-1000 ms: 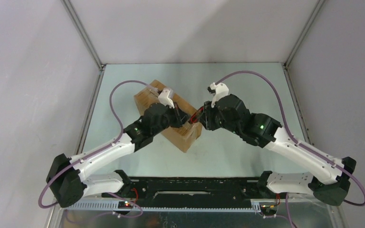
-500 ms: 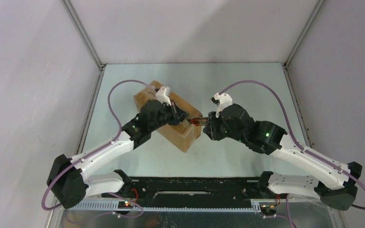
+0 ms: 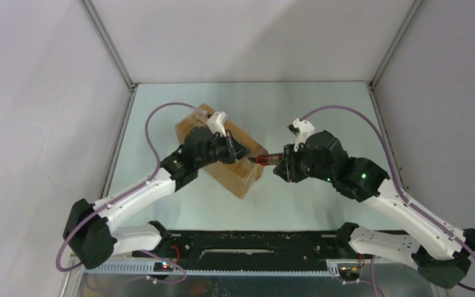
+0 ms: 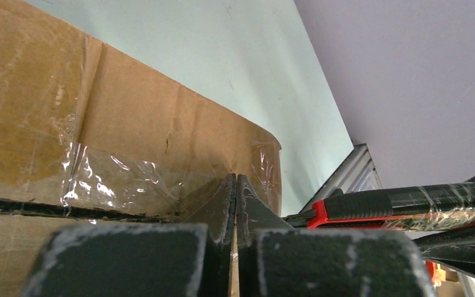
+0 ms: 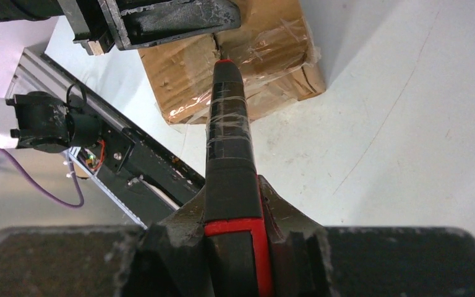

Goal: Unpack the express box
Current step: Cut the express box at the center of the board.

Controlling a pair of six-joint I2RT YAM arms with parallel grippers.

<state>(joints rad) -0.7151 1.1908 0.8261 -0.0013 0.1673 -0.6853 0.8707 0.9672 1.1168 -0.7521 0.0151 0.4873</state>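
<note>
The express box [image 3: 242, 177], a brown taped carton, lies slanted left of the table's centre. My left gripper [image 3: 237, 150] is shut and rests on the box's top near its right end; in the left wrist view its closed fingertips [image 4: 235, 180] sit against the taped cardboard [image 4: 148, 124]. My right gripper [image 3: 282, 163] is shut on a black and red utility knife [image 3: 263, 159]. The knife [image 5: 229, 117] points from the right gripper [image 5: 235, 201] at the taped seam on the box's end [image 5: 266, 62]. Its handle [image 4: 396, 201] shows in the left wrist view.
A black mounting rail [image 3: 247, 239] runs along the near edge between the arm bases. Grey walls with metal corner posts [image 3: 108, 43] close in the light green table [image 3: 309, 111]. Purple cables [image 3: 151, 133] loop above both arms.
My right gripper has drawn back to the right and a little nearer, with the knife still aimed at the box's end. The left gripper has turned slightly on the box's top.
</note>
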